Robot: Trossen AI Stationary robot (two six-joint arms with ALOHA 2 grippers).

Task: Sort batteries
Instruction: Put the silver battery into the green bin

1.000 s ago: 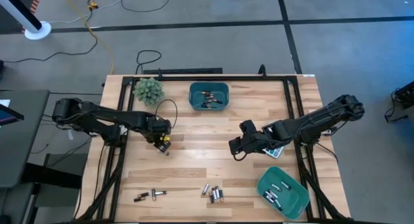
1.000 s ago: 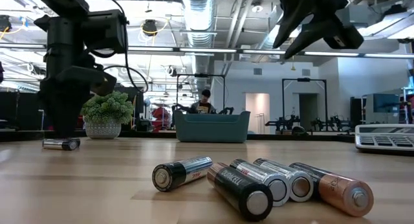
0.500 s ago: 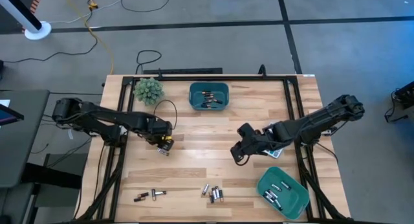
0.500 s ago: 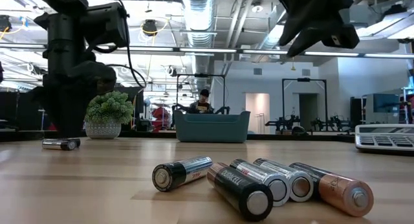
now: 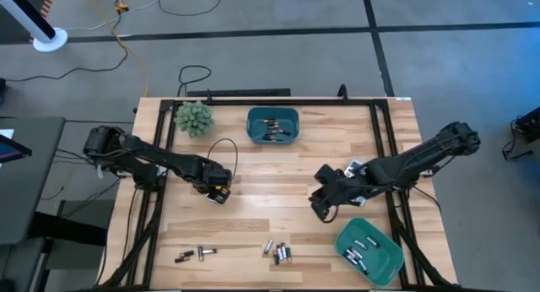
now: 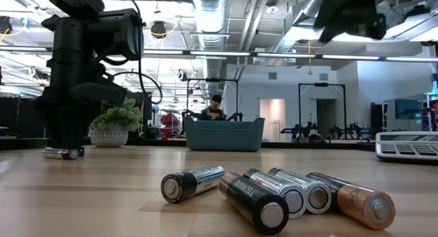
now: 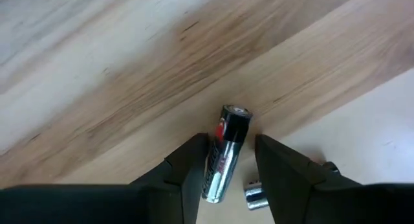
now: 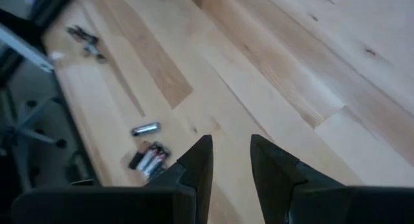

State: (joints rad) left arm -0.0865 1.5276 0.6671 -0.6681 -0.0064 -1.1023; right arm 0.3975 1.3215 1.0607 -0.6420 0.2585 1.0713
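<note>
Since the earlier frames, the left pincer (image 5: 218, 193) has been shifted slightly toward the near side of the wooden surface (image 5: 270, 216), and the right pincer (image 5: 321, 207) has been carried toward the near right corner, closer to the teal bin (image 5: 369, 251) standing there.

The left pincer is seen low over the surface with its fingers (image 7: 187, 166) spread just wider than a single battery (image 7: 224, 153), which lies between them; whether the pads touch it cannot be told. A second, silvery cell (image 7: 256, 195) is seen just beside it in the wrist view.

The right pincer is held above the surface, its jaws parted by a narrow gap with nothing between them.

A cluster of batteries (image 5: 278, 252) is laid near the front edge at the middle, where five cells (image 6: 274, 192) are shown side by side in the low view. A smaller group (image 5: 194, 256) is laid to the left of it along the same edge. More cells are held in the near right bin and in a second teal bin (image 5: 272, 126) at the far middle. A small potted plant (image 5: 193, 117) is stood at the far left, and a calculator (image 6: 407, 145) is seen at the right side.
</note>
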